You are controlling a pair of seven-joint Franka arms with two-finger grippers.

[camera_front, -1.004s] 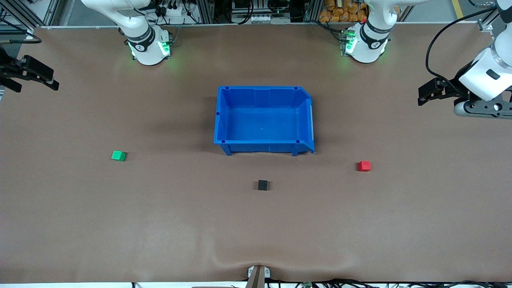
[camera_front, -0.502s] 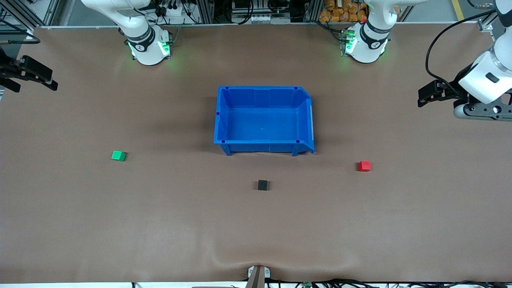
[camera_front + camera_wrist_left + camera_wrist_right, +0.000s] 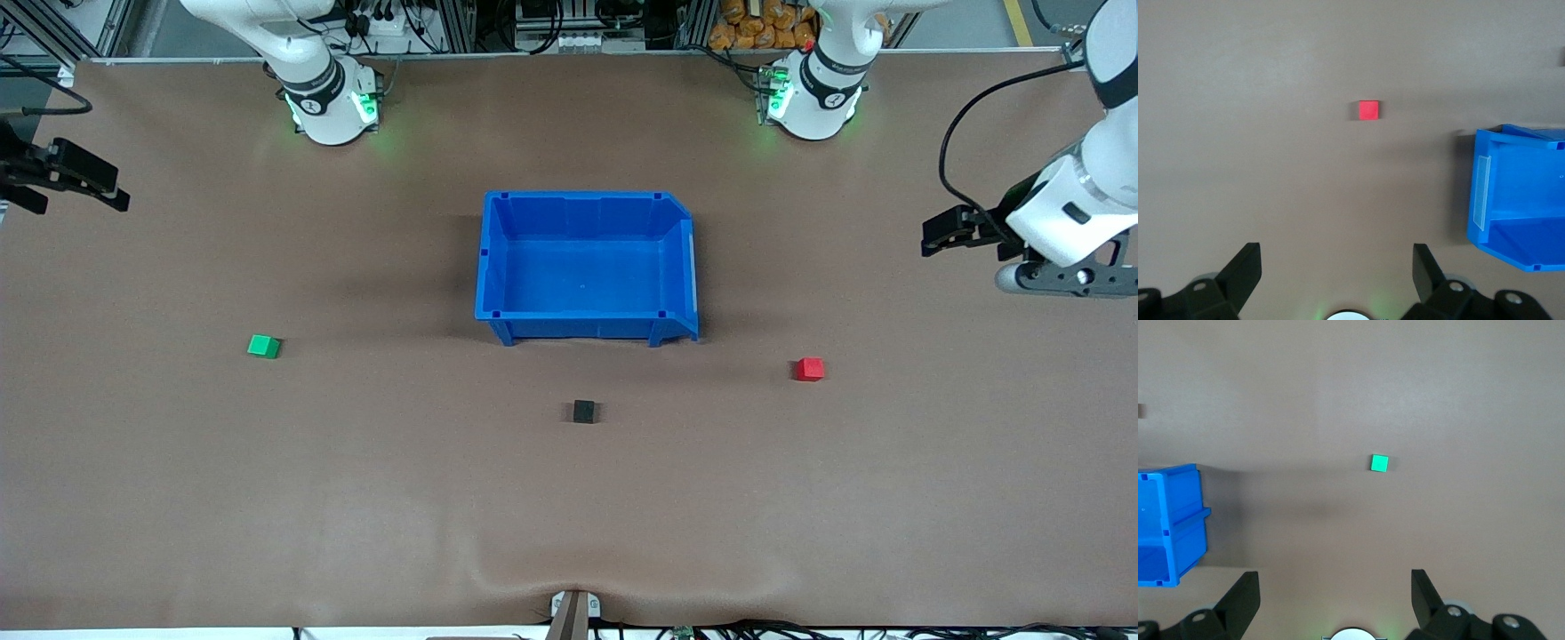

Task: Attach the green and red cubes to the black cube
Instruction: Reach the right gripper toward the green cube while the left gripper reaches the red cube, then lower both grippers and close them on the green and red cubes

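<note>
The green cube [image 3: 264, 346] lies on the table toward the right arm's end; it also shows in the right wrist view [image 3: 1379, 463]. The red cube [image 3: 809, 369] lies toward the left arm's end and shows in the left wrist view [image 3: 1369, 110]. The black cube [image 3: 584, 411] sits between them, nearer to the front camera than the blue bin. My left gripper [image 3: 935, 234] [image 3: 1337, 257] hangs open and empty above the table at the left arm's end. My right gripper [image 3: 114, 192] [image 3: 1335, 583] hangs open and empty above the right arm's end.
An empty blue bin [image 3: 484, 267] stands in the middle of the table; its corner shows in both wrist views [image 3: 1485, 200] [image 3: 1178, 520]. Brown table mat lies around all three cubes. The arms' bases stand along the table's edge farthest from the front camera.
My left gripper has shifted a little down the front view, toward the red cube's side. My right gripper has shifted slightly. The cubes have not moved.
</note>
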